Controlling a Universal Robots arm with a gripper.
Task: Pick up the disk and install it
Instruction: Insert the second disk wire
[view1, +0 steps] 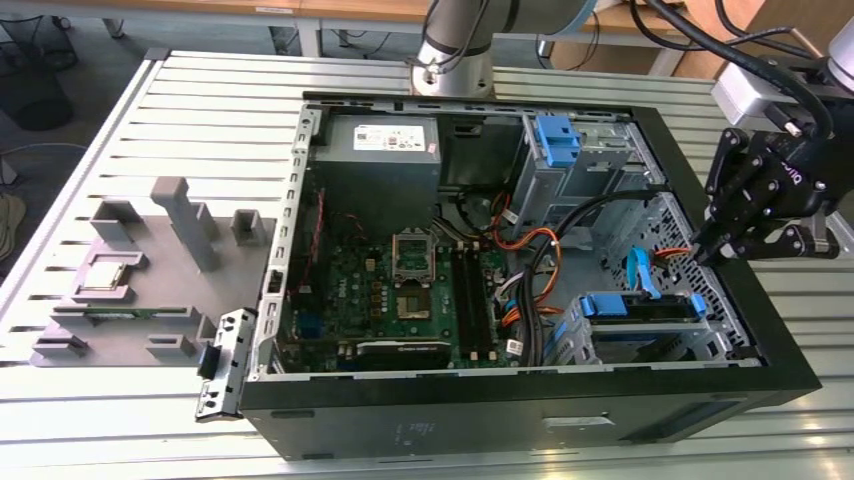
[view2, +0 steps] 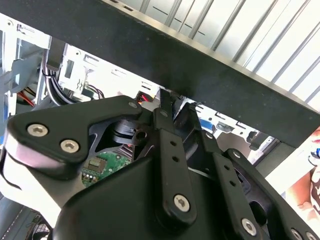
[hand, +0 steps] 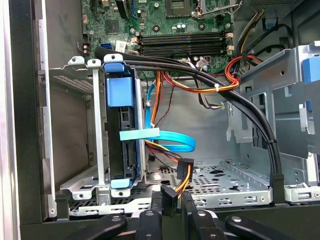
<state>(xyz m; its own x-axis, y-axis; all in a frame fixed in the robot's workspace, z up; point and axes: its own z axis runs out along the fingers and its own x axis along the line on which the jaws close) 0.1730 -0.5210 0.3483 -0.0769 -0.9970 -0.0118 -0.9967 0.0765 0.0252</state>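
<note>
- An open black computer case (view1: 534, 415) lies on a slatted metal table (view1: 214, 90).
- A green motherboard (view1: 400, 290) covers the case floor, with memory slots (hand: 180, 44) across it.
- A grey power-supply box (view1: 380, 150) sits in the far corner, towards the exterior view's left.
- Black cables (hand: 250, 107) and orange-red wires (hand: 200, 85) cross the inside; a light blue flat cable (hand: 170, 142) loops near the drive cage (hand: 95, 150).
- Grey plastic fixtures (view1: 147, 270) stand on the table at the exterior view's left.
</note>
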